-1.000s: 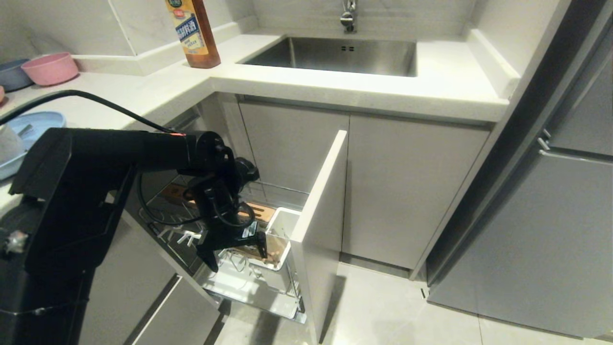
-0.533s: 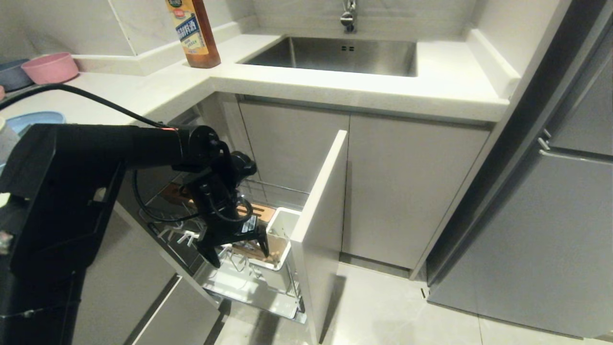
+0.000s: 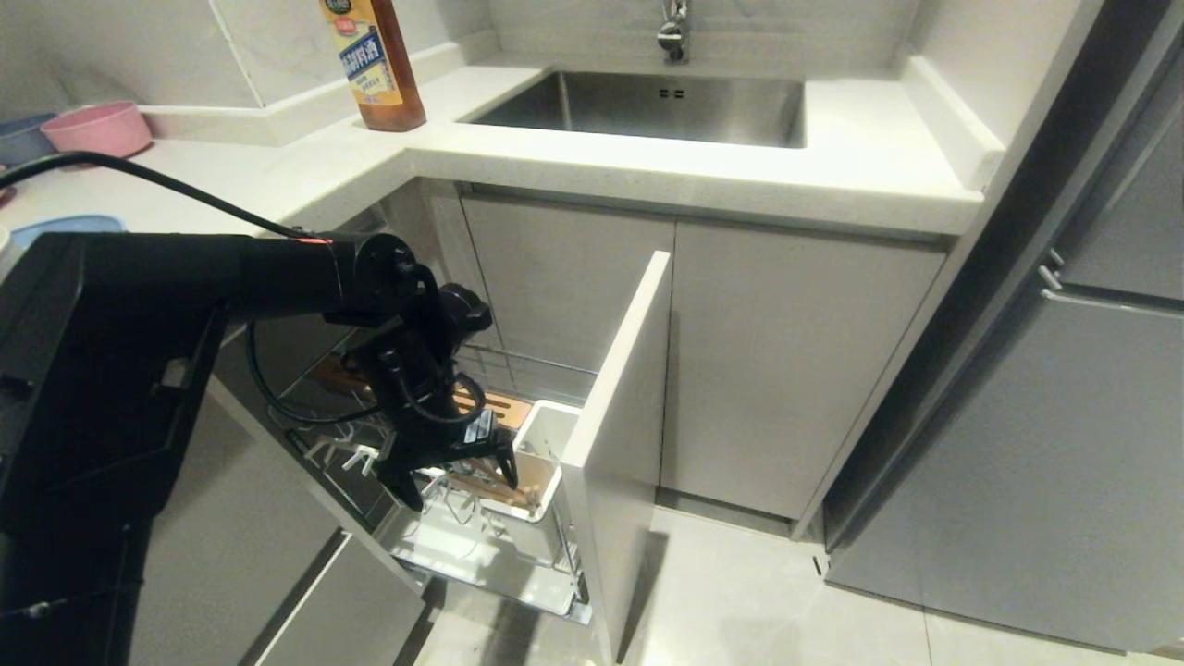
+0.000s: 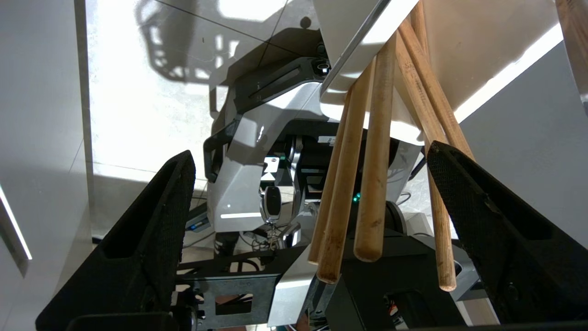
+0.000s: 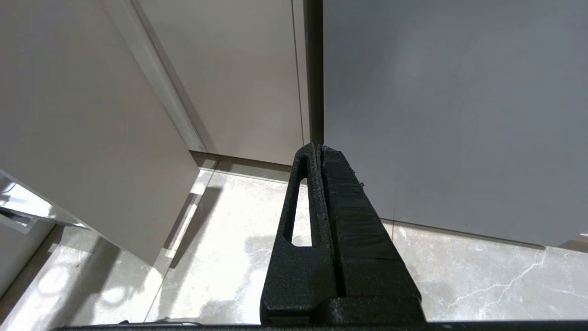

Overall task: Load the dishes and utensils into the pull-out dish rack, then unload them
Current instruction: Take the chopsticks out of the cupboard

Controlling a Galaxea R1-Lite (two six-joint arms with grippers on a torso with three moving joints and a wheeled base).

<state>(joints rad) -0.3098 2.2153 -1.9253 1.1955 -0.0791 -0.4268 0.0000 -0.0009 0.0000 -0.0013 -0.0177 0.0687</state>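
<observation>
The pull-out dish rack (image 3: 541,363) stands drawn out under the counter, with its pale front panel (image 3: 622,398) and white drip tray (image 3: 467,555). Wooden chopsticks (image 4: 374,174) lean out of the white utensil cup (image 3: 548,442); in the left wrist view the cup (image 4: 353,50) shows at the top right. My left gripper (image 3: 460,479) hangs open just beside that cup. In the left wrist view the left gripper (image 4: 310,149) has the chopstick ends between its spread fingers (image 4: 151,230), touching neither. A light-blue plate (image 3: 67,225) lies on the counter, mostly hidden by my arm. My right gripper (image 5: 319,148) is shut and empty, parked low.
A pink bowl (image 3: 94,128) and a grey-blue bowl (image 3: 17,139) sit at the counter's back left. A sauce bottle (image 3: 375,60) stands by the sink (image 3: 647,106). A slotted wooden block (image 3: 507,407) lies in the rack. A grey fridge (image 3: 1064,416) is on the right.
My left forearm has lifted slightly and covers more of the light-blue plate. The left gripper stays open beside the utensil cup, almost in the same place.
</observation>
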